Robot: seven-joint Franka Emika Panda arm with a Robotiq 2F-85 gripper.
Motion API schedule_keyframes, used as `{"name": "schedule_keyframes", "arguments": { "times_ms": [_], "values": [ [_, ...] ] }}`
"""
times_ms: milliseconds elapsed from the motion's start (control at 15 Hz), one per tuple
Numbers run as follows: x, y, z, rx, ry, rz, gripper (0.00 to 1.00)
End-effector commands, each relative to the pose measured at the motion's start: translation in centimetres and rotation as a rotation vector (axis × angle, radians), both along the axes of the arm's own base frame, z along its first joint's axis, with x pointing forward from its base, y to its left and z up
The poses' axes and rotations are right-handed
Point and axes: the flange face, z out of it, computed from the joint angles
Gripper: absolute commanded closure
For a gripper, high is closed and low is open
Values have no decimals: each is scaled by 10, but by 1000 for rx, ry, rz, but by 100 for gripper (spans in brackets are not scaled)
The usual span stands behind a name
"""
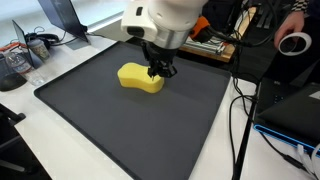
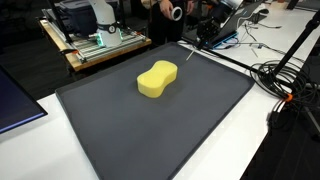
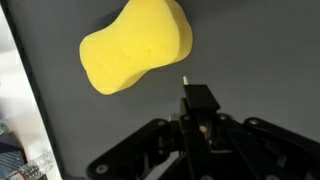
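A yellow, peanut-shaped sponge (image 1: 140,77) (image 2: 157,80) (image 3: 137,45) lies on a dark grey mat (image 1: 120,125) (image 2: 160,135). My gripper (image 1: 160,70) (image 2: 203,38) (image 3: 198,97) hovers just beside one end of the sponge, above the mat. Its black fingers are pressed together. A thin pale stick (image 2: 192,50) (image 3: 184,80) pokes out from between them, slanting down toward the mat; what it is I cannot make out. In the wrist view the sponge sits up and to the left of the fingertips, apart from them.
Cables (image 1: 240,120) (image 2: 285,85) run along one side of the mat. A person's hand holds a VR controller (image 1: 294,43) behind the table. Desk clutter (image 1: 20,60) and a cart with equipment (image 2: 95,40) stand beyond the mat's edges.
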Motion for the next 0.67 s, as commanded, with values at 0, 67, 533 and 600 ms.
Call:
{"name": "schedule_keyframes", "arguments": {
  "times_ms": [0, 67, 533, 600],
  "values": [
    [16, -34, 23, 96, 17, 4, 97],
    [20, -46, 28, 113, 20, 12, 97],
    [38, -127, 66, 249, 88, 56, 97],
    [40, -137, 70, 264, 100, 53, 97]
  ]
}}
